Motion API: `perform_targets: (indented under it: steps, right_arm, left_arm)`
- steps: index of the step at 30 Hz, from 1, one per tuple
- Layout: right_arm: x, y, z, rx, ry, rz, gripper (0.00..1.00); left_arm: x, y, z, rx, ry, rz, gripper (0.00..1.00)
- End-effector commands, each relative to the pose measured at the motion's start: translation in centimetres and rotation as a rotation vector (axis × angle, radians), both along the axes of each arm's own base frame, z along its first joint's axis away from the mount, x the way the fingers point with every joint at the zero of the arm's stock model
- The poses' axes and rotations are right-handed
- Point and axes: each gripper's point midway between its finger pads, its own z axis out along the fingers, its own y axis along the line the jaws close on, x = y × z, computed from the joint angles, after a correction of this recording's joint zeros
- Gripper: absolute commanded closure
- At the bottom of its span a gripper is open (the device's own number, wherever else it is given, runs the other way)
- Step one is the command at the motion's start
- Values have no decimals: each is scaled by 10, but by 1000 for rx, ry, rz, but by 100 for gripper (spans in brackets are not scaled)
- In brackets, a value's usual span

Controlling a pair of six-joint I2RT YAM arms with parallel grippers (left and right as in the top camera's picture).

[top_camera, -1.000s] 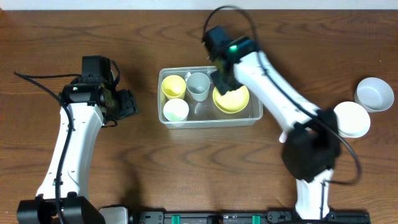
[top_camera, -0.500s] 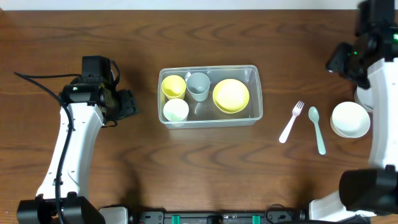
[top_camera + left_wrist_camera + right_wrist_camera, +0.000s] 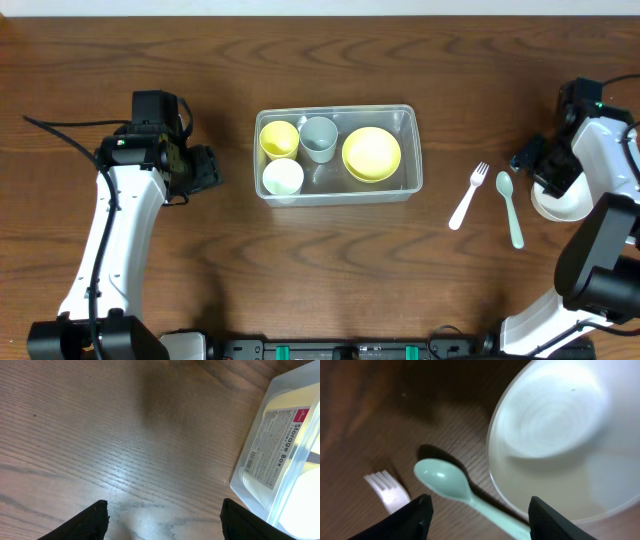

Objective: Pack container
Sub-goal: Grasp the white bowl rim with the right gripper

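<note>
The clear rectangular plastic container (image 3: 408, 182) sits on the wooden table (image 3: 300, 270), with the left gripper (image 3: 164, 505) just left of it and the right gripper (image 3: 479, 500) well to its right, both wide open and empty. The right gripper hangs over the rim of the round white bowl (image 3: 555, 435), so an off-centre pinch might skid it onto the mint-green plastic spoon (image 3: 445, 480). The right wrist view shows up close how near spoon and rim lie; only the overhead view shows the whole container.

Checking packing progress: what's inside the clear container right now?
The container holds a yellow cup, a grey cup, a pale cup and a yellow bowl. Whatever may lie under the bowl is covered.
</note>
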Motion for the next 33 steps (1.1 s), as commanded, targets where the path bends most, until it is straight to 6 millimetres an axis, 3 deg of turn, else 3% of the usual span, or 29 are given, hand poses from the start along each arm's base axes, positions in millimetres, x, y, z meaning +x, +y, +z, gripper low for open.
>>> perform_targets:
  steps: [1,10,16,33]
  right_arm:
    - [-4,0,-15,4,25,22,37]
    - [-3,-12,-20,-59,42,73,39]
    - [0,-17,-20,-89,37,91,70]
    - [-4,-16,-28,-89,40,91,85]
  left_arm:
    - [4,2,6,5,-13,-7,27]
    - [3,2,6,5,-11,-6,28]
    - [3,2,6,5,-9,-6,28]
    - [2,2,5,5,-5,-7,28]
